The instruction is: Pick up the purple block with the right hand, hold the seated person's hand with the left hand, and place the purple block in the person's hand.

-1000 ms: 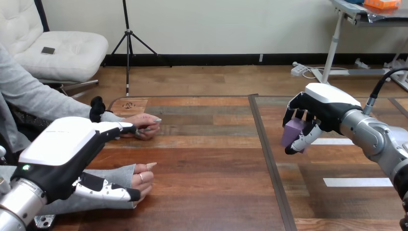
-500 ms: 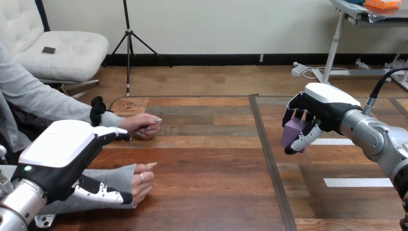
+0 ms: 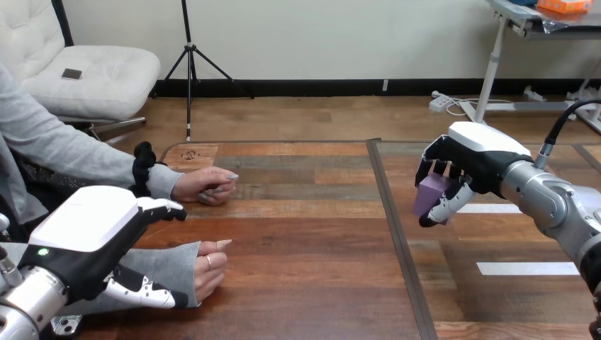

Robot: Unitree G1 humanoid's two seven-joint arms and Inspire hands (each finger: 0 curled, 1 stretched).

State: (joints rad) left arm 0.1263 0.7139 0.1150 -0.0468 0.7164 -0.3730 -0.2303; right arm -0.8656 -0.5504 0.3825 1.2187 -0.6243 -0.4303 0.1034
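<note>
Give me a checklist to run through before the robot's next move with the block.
1. Block gripped by right hand: ok, fingers curled round it.
2. Left hand holding the person's near hand: not ok, its fingers are straight and it sits by the sleeve, not closed on anything.
3. Near hand open to receive: not ok, its fingers are curled in.
4. Path from block to the person: ok, bare table between.
5. Far hand out of the way: ok, resting on the table apart from both robot hands.
</note>
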